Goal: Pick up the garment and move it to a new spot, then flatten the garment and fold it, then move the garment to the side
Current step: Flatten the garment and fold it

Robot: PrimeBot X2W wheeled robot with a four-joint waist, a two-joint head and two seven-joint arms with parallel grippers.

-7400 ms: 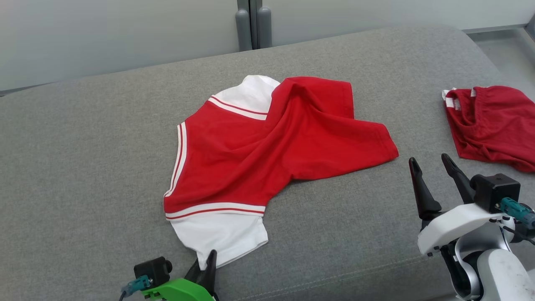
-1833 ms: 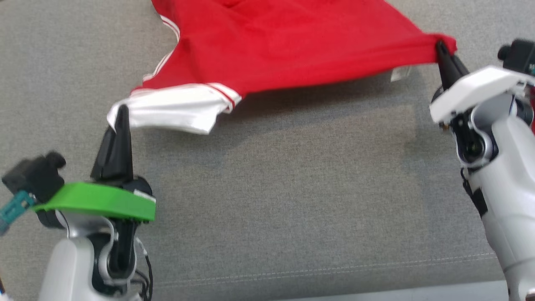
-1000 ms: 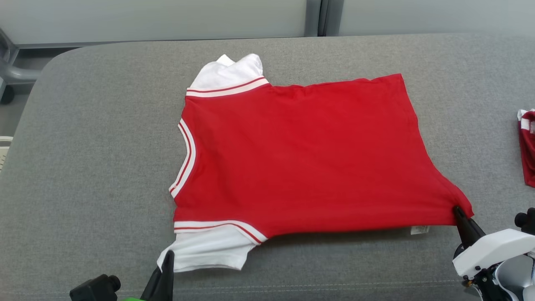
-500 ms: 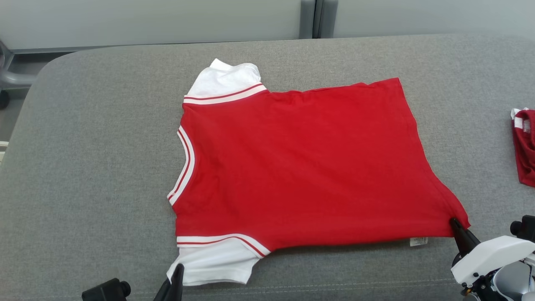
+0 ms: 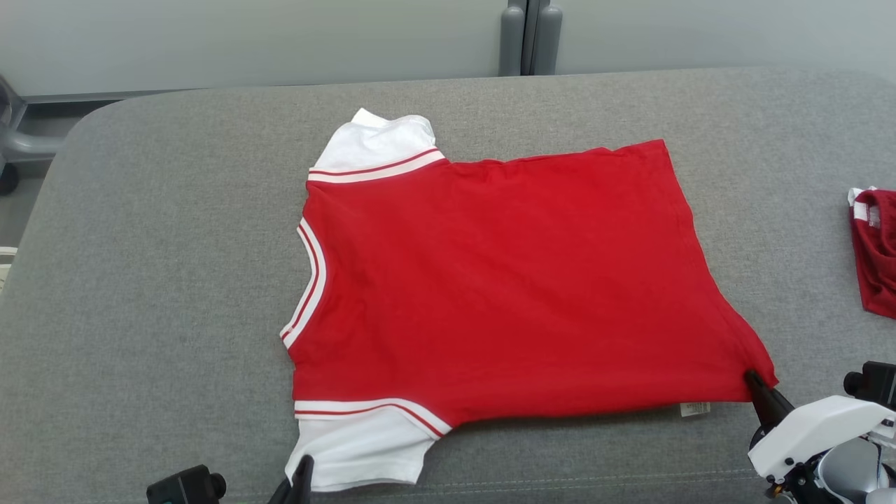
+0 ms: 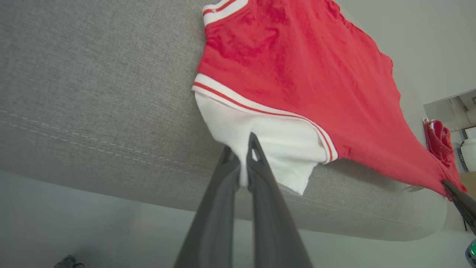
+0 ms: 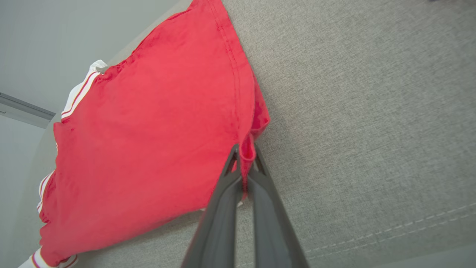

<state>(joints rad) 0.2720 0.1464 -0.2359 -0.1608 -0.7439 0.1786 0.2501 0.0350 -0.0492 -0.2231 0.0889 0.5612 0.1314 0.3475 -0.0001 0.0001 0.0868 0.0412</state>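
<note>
The garment (image 5: 504, 280), a red shirt with white sleeves and striped trim, is lying spread flat across the middle of the grey cushion (image 5: 161, 294); its neckline is facing the cushion's left end.

Red garment (image 7: 148, 141) corner in tool (image 7: 245, 150)

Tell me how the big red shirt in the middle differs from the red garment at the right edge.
The red shirt lies spread nearly flat on the gray cushion; the second garment is bunched. The left tool pinches the shirt's white sleeve and the right tool its hem corner; the second garment is untouched. Both are red with white trim.
</note>
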